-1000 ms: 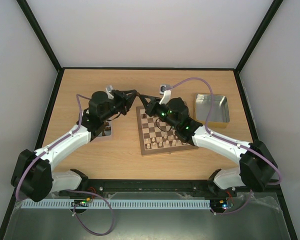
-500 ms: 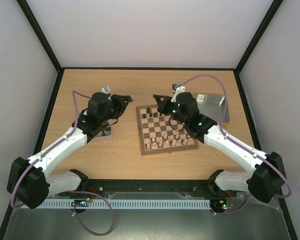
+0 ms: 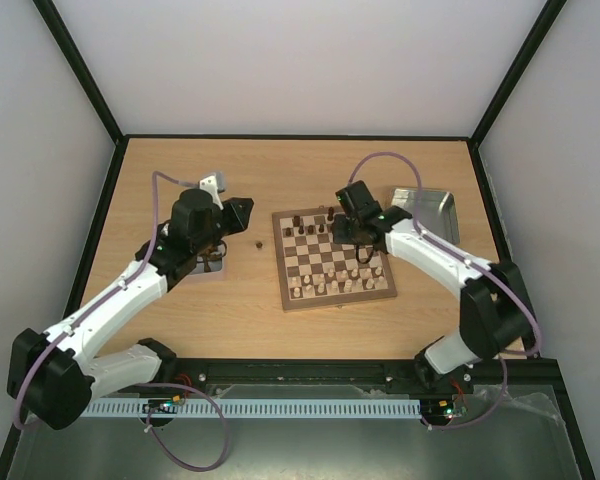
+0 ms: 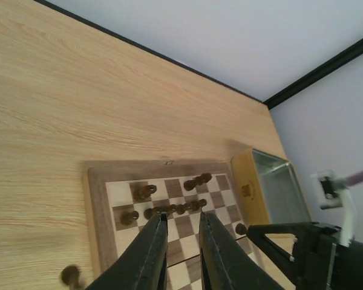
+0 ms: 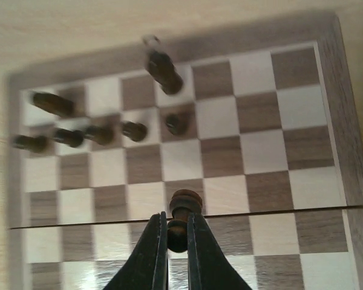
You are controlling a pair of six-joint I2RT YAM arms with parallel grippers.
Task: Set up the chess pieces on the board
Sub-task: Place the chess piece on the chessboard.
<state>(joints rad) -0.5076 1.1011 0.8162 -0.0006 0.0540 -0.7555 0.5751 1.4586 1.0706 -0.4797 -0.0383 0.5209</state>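
Observation:
The board (image 3: 388, 290) lies at mid-table, with several dark chess pieces (image 3: 311, 229) on its far rows. My right gripper (image 3: 351, 234) hangs over the board's far right part, shut on a dark pawn (image 5: 183, 212) that is held above the squares (image 5: 176, 228). The left gripper (image 3: 248, 211) hovers left of the board; its fingers (image 4: 159, 228) stand slightly apart with nothing between them (image 4: 181, 221). One dark piece (image 3: 259, 241) sits on the table between that gripper and the board. The left wrist view shows the far rows' dark pieces (image 4: 146, 191) beyond the fingertips.
Pale pieces (image 3: 330, 285) fill the board's near rows. A shiny metal tray (image 3: 428, 204) stands right of the board, behind my right arm. A second tray (image 3: 209, 266) lies under the left arm. Black frame rails edge the table.
Both grippers met at the board's far left corner, then parted. The right gripper swung right over the board with the pawn; the left drew back left and its fingers opened a little.

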